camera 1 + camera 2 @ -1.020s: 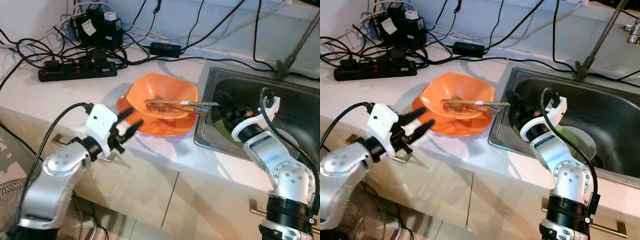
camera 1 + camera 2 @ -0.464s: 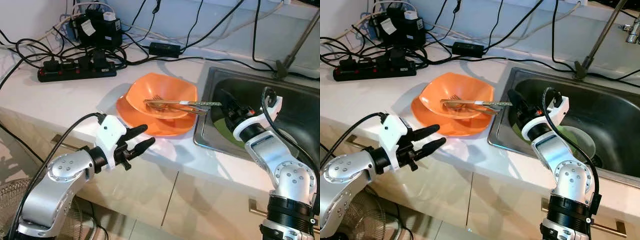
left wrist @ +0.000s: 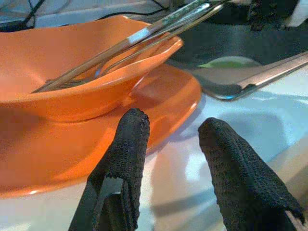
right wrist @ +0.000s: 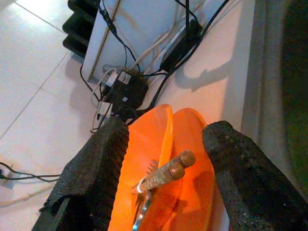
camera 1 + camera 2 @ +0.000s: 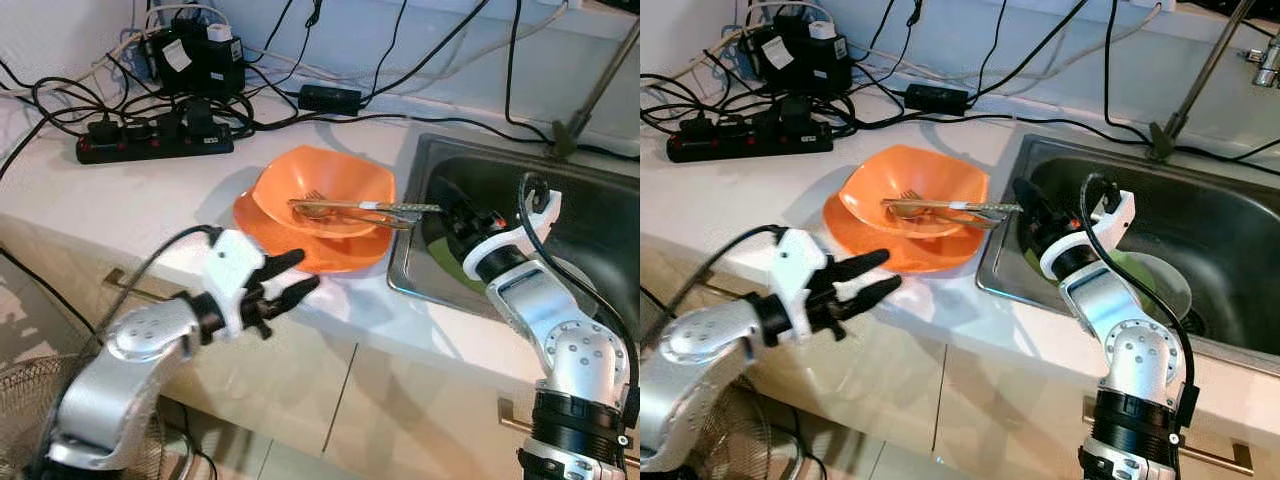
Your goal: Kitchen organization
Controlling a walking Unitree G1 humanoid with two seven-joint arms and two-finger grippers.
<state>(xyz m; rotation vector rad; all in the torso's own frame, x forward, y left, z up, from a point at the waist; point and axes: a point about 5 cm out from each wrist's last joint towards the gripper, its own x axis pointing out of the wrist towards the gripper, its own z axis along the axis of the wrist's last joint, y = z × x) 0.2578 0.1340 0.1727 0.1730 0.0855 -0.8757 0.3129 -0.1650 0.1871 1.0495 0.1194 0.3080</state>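
Observation:
An orange bowl [image 5: 325, 188] sits on an orange plate [image 5: 330, 252] on the white counter, beside the sink. Chopsticks and cutlery lie across the bowl, their handles sticking out over the sink edge. My left gripper [image 5: 292, 278] is open at the plate's front rim, just short of touching it; in the left wrist view its fingers [image 3: 126, 159] frame the plate's rim and bare counter. My right gripper [image 5: 452, 208] is open above the sink, facing the chopstick ends [image 4: 166, 174], which lie between its fingers [image 4: 96, 178] in the right wrist view without contact.
A steel sink [image 5: 580, 215] holds a green and white dish [image 5: 1150, 275]. A power strip [image 5: 150, 140], adapters and tangled black cables [image 5: 330, 100] crowd the counter's back. A faucet stem [image 5: 590, 90] rises at the sink's far side. Cabinet fronts [image 5: 380, 400] lie below the counter edge.
My left gripper has moved right and back along the counter edge to the plate's front rim. The right gripper has barely shifted.

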